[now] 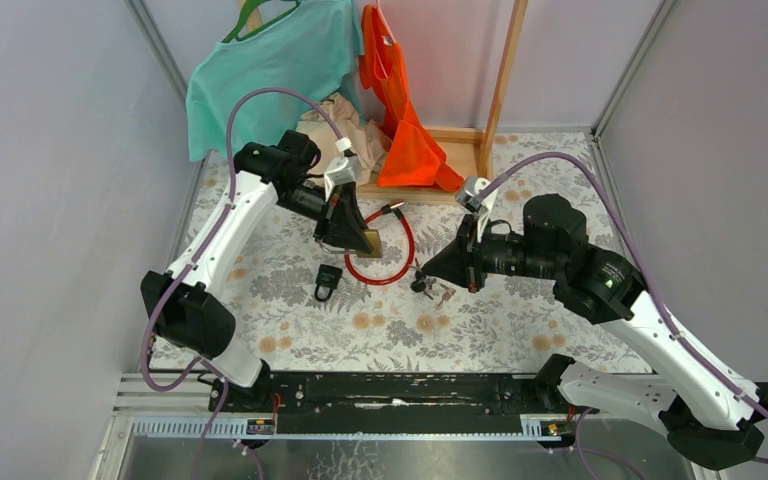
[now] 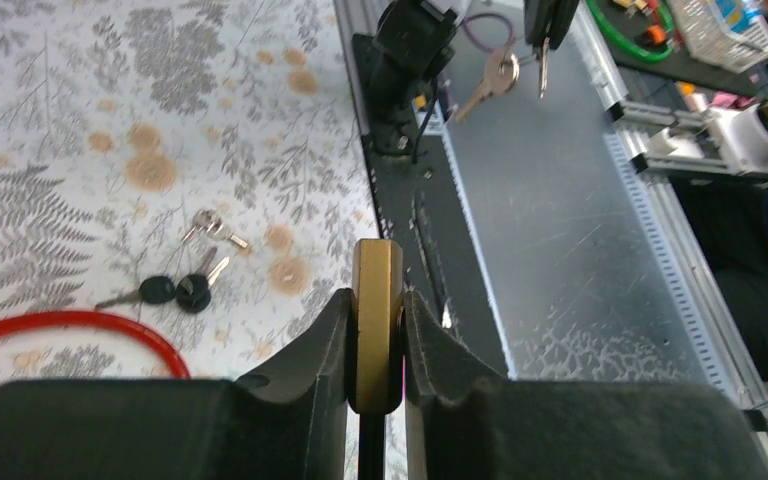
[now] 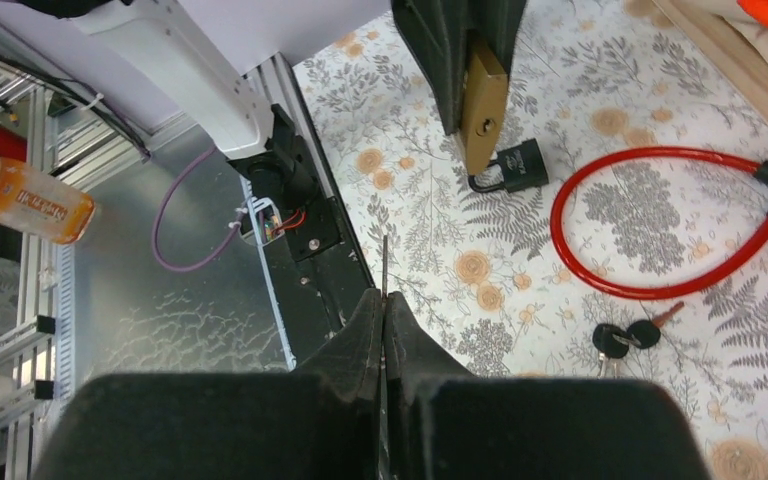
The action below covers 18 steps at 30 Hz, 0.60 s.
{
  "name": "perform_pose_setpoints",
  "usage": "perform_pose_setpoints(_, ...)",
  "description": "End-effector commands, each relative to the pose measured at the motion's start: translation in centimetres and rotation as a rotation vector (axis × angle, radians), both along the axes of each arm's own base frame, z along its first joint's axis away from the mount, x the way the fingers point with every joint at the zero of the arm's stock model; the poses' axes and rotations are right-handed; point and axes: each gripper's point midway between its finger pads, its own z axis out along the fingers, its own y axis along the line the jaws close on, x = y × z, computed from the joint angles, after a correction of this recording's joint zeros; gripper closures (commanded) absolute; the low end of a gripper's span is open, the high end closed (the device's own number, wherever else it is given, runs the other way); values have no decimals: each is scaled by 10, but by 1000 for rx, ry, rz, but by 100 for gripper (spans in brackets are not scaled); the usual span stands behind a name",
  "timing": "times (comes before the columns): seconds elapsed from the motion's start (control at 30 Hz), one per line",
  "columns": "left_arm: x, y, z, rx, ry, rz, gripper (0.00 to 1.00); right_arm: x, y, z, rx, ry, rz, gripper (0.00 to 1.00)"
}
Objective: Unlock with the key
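My left gripper [image 1: 358, 238] is shut on a brass padlock [image 2: 376, 300] and holds it off the table. In the right wrist view the padlock [image 3: 482, 110] hangs at the top with its keyhole facing the camera. My right gripper [image 3: 384, 298] is shut on a key whose thin blade [image 3: 384, 265] sticks out edge-on, pointing towards the padlock but well short of it. In the left wrist view that key [image 2: 543, 68] shows at the top with a second key [image 2: 497, 78] dangling beside it. In the top view the right gripper [image 1: 426, 270] is right of the padlock.
A small black padlock [image 1: 327, 282] lies on the flowered cloth, just below the brass one. A red cable lock [image 1: 381, 250] loops between the grippers. Loose keys [image 1: 432, 290] lie under the right gripper. A wooden rack with clothes [image 1: 410, 130] stands at the back.
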Motion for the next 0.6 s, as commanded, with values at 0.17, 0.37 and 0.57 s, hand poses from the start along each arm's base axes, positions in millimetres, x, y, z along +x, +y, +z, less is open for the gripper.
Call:
perform_pose_setpoints(0.17, -16, -7, 32, -213, 109, -40, 100, -6, 19, 16, 60, -94, 151, 100)
perform_pose_setpoints(0.37, -32, -10, 27, -169, 85, -72, 100, -7, 22, 8, 49, -102, 183, 100)
perform_pose_setpoints(0.57, -58, -17, 12, -80, -15, -152, 100, -8, 29, 5, 22, -93, 246, 100)
